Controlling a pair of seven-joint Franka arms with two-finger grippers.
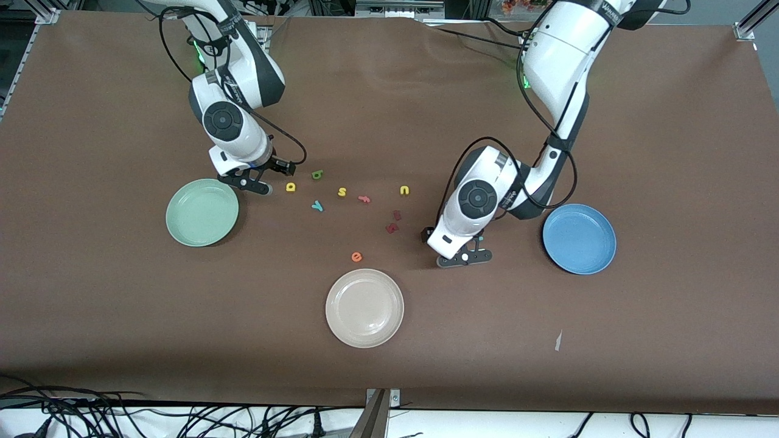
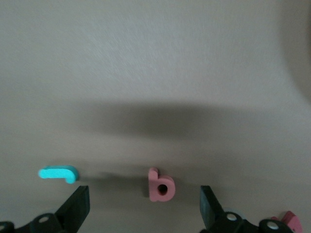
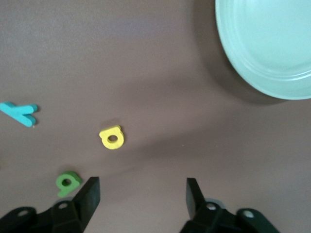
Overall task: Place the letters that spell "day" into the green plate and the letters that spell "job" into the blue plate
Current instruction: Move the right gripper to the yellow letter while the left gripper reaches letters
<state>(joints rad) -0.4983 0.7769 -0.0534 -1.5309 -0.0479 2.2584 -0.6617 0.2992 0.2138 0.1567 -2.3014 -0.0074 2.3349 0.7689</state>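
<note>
Yellow "a" (image 3: 112,138) lies beside the green plate (image 3: 272,43), just ahead of my released right end effector (image 3: 141,194); my left end effector (image 2: 143,206) hovers released over the pink "b" (image 2: 160,185).

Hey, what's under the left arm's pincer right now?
Under the open left pincer lies the pink "b" on the brown table, teal "j" beside it. The front view hides both.

Brown-covered table (image 1: 389,365). Three plates on it: green plate (image 1: 202,212) mid-frame, blue plate (image 1: 579,238) mid-frame, beige-white plate (image 1: 364,308) lower centre. Foam letters are scattered across the centre: yellow "a" (image 1: 291,187), green "d" (image 1: 317,175), teal "y" (image 1: 317,206), yellow "s" (image 1: 342,192), pink letter (image 1: 364,199), yellow "u" (image 1: 405,190), two dark red letters (image 1: 394,221), orange "e" (image 1: 356,257). Paper scrap (image 1: 557,341) low in frame.
</note>
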